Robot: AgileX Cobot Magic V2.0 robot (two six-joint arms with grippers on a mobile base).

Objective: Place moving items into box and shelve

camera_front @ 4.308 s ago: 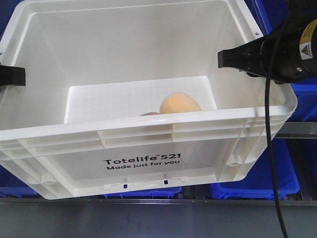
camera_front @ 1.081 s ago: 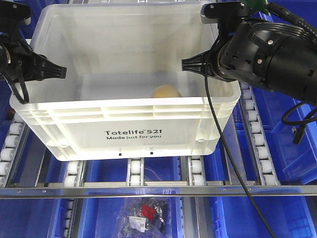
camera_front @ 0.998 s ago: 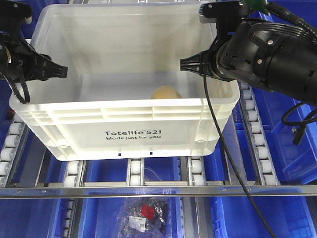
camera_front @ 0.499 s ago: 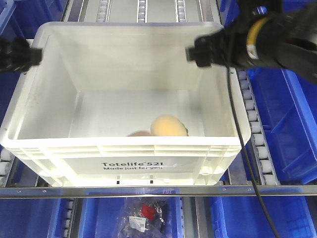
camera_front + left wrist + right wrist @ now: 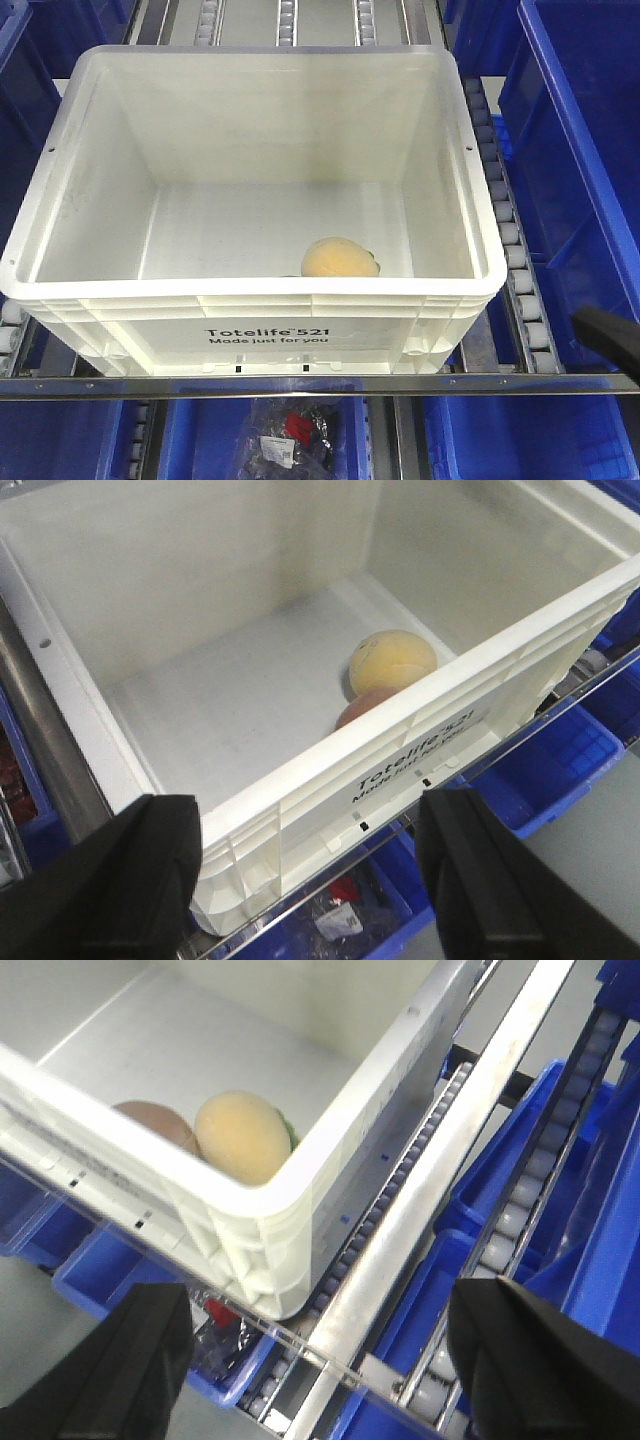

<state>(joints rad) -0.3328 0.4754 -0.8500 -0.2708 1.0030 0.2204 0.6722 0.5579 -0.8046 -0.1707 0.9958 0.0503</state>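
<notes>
White crate (image 5: 300, 330) (on rollers (image 5: 520, 270)) holds both fruits (image 5: 243, 1136).

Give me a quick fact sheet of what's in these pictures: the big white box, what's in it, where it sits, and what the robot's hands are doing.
Box: white crate printed "Totelife 521 Made just for you", open-topped
Resting on: roller rack of the shelf
Contents: yellow-orange fruit and pinkish fruit, side by side at the crate's front wall
Surroundings: blue bins beside and below; bagged item in a lower bin
Left gripper: fingers spread, holding nothing
Right gripper: fingers spread, holding nothing
</notes>
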